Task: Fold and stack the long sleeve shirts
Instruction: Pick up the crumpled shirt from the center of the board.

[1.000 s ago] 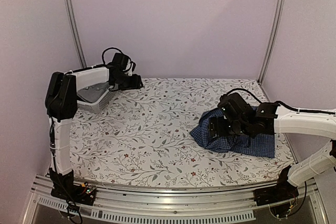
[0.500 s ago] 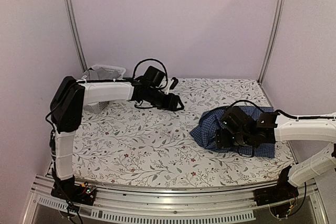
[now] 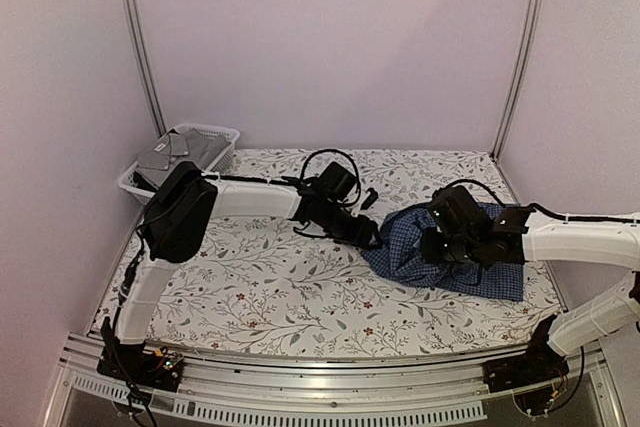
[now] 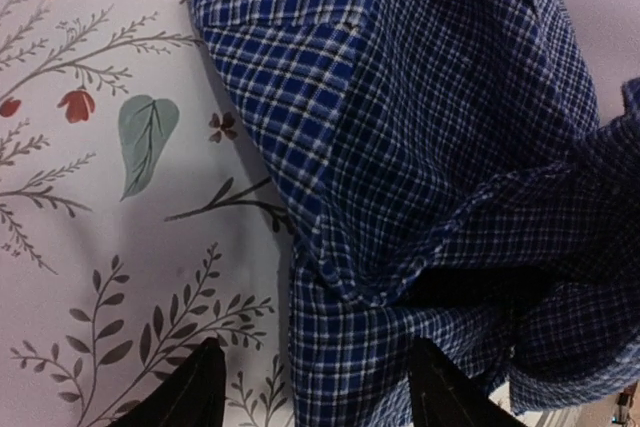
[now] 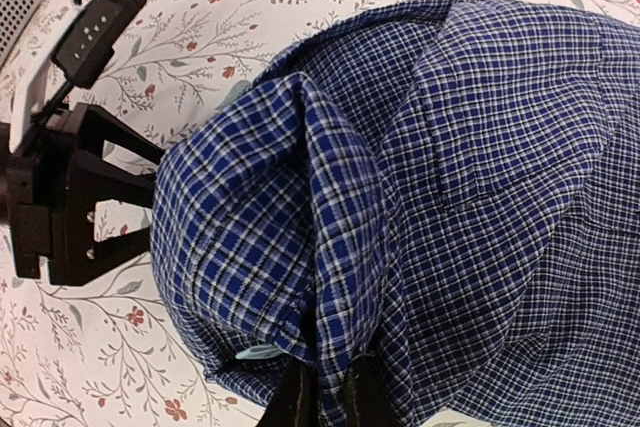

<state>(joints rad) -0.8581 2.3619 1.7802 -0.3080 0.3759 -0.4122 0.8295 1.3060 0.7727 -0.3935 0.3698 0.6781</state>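
A dark blue checked long sleeve shirt (image 3: 400, 255) lies crumpled at the right of the floral table; it fills the left wrist view (image 4: 420, 127) and the right wrist view (image 5: 470, 147). My right gripper (image 3: 437, 247) (image 5: 328, 372) is shut on a raised fold of it. At the heap's left edge my left gripper (image 3: 372, 237) (image 4: 312, 352) stands open, one finger (image 4: 195, 392) over bare table and the other over the cloth, with the shirt's hem between them. A grey long sleeve shirt (image 3: 175, 152) lies in the basket at the back left.
The white mesh basket (image 3: 218, 133) stands at the table's back left corner. The floral tablecloth (image 3: 260, 277) is bare in the front left. The left arm stretches across the table's middle. Walls close in on the back and both sides.
My left arm swung from the basket across to the blue shirt's left edge, uncovering the grey shirt. My right gripper went from open to shut on a fold of the blue shirt.
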